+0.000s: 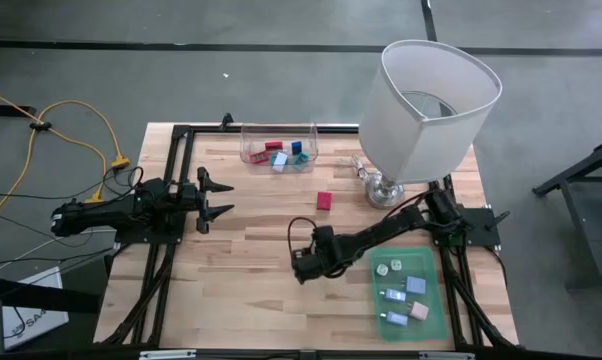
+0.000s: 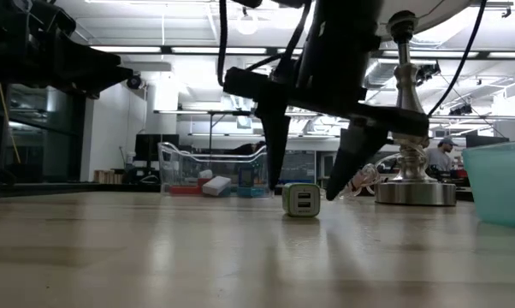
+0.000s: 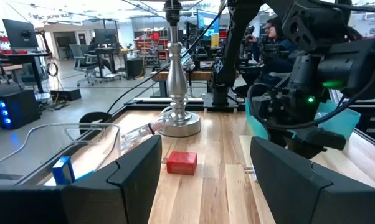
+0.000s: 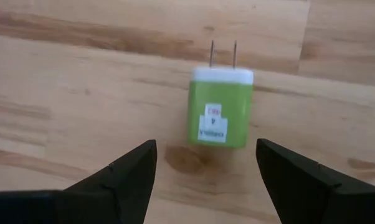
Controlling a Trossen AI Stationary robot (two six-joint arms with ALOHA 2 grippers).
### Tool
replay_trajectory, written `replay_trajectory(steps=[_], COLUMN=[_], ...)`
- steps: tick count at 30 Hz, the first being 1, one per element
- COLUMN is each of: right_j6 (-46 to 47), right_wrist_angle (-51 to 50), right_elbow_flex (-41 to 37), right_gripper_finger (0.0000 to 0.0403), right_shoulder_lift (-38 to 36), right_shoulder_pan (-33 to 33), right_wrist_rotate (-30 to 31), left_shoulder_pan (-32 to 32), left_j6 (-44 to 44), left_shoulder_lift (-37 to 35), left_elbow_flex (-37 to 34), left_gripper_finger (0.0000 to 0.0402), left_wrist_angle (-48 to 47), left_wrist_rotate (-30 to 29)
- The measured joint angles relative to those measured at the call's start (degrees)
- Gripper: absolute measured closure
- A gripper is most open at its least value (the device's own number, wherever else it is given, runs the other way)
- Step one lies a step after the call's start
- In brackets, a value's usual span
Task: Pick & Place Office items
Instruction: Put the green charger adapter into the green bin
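Observation:
A small green plug-in charger [image 4: 220, 111] with two metal prongs lies flat on the wooden table. My right gripper [image 4: 206, 177] hangs open just above it, pointing steeply down. In the low view its fingertips stand on either side of the charger [image 2: 301, 199] without touching. In the high view the right gripper [image 1: 301, 268] is near the table's middle and covers the charger. A red block [image 1: 324, 200] lies alone on the table, farther back. My left gripper [image 1: 219, 198] waits open and level at the table's left.
A clear bin [image 1: 278, 150] at the far edge holds red and blue pieces. A green tray [image 1: 433, 300] at the near right holds several small items. A big white lamp [image 1: 426, 105] stands on its metal foot [image 1: 384, 188] at the far right.

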Motion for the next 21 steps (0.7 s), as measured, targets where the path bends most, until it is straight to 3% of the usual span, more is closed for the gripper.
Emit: replay_trajectory(steps=[21], right_j6=[-1.6], right_wrist_angle=[-0.92], right_elbow_flex=[-0.04], right_gripper_finger=[0.0141], right_shoulder_lift=[1.59], right_shoulder_pan=[-2.8], right_wrist_rotate=[0.13], left_shoulder_pan=[-0.02], left_j6=[0.02], left_shoulder_lift=[0.0], left_elbow_flex=[0.0], left_gripper_finger=[0.0164], left_wrist_angle=[0.0], left_wrist_rotate=[0.0])
